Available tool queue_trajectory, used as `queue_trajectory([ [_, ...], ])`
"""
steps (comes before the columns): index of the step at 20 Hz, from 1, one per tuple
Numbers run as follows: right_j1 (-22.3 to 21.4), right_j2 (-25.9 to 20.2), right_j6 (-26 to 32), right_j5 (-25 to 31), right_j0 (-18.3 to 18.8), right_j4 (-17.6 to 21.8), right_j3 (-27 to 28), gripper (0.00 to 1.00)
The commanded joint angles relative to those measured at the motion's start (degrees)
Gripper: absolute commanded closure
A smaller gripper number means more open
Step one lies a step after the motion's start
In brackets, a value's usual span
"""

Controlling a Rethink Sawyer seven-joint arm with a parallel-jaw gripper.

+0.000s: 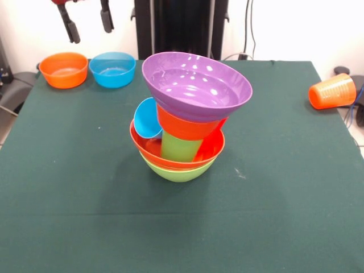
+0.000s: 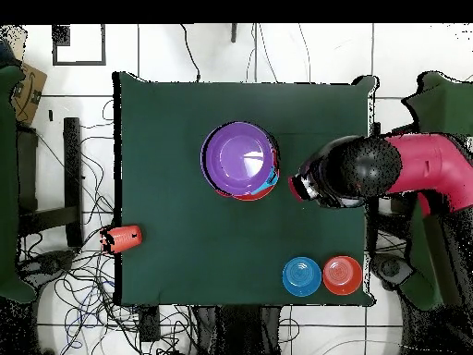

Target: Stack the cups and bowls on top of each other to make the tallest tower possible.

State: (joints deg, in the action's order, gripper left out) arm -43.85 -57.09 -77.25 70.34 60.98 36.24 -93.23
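The tower stands mid-table. A large lime green bowl is its base, with an orange-red bowl nested in it. Inside that bowl are a lime green cup and a tilted light blue cup. A small orange bowl rests on them. A purple bowl tops the pile and leans to the right; from above, the purple bowl hides most of the pile. My gripper hangs open and empty, high, just to the left of the tower.
A small orange bowl and a small blue bowl sit side by side at the far left corner. An orange cup lies on its side at the table's right edge. My arm reaches over the table beside the tower.
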Motion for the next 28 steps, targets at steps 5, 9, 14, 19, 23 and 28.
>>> queue_trajectory([
  [5,9.03,4.70,22.21,6.91,-4.50,8.26,6.77,0.00],
  [9,9.33,4.93,22.14,8.21,-5.03,8.00,7.83,0.00],
  [14,10.28,5.33,21.89,8.99,-5.51,8.62,9.76,0.00],
  [19,10.39,5.83,23.48,12.23,-6.11,9.48,12.61,0.00],
  [23,10.99,6.51,24.08,14.47,-7.39,11.24,14.07,0.00],
  [28,12.37,7.13,24.05,14.82,-8.48,13.46,14.80,0.00],
])
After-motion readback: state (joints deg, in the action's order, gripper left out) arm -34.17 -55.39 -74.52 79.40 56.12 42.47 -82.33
